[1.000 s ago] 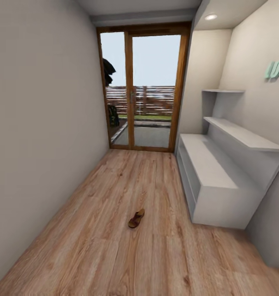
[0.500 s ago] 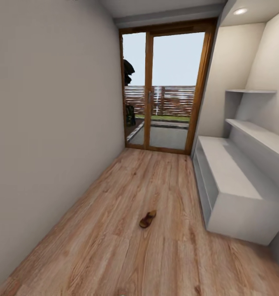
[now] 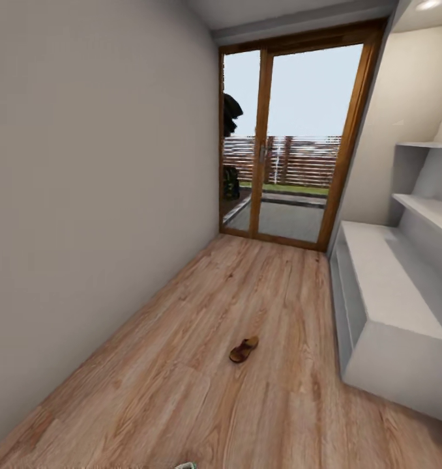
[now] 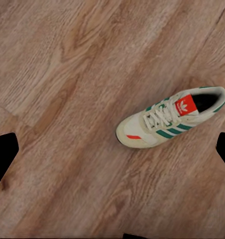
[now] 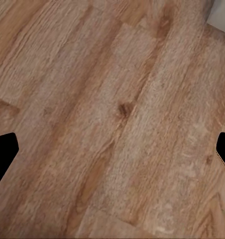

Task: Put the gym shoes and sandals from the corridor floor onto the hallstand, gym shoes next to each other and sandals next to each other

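Observation:
One dark reddish-brown sandal [image 3: 244,350] lies alone on the corridor floor [image 3: 182,391], mid-corridor in the head view. The pale-grey hallstand [image 3: 394,306] stands along the right wall, its top bare. In the left wrist view a white gym shoe [image 4: 169,122] with green stripes and a red tongue label lies on its sole on the planks. My left gripper [image 4: 112,149] hangs open above the floor beside that shoe, its dark fingertips [image 4: 3,154] far apart. My right gripper [image 5: 112,154] is open over bare planks. The other shoe and sandal are out of view.
A plain grey wall [image 3: 84,195] runs along the left side. A wood-framed glass door [image 3: 289,137] closes the far end of the corridor. Staggered wall shelves [image 3: 433,212] rise above the hallstand. A pale corner [image 5: 223,14] shows at the edge of the right wrist view.
The head camera has turned left, so the door, sandal and hallstand sit further right in the picture. The sandal itself has not moved on the floor.

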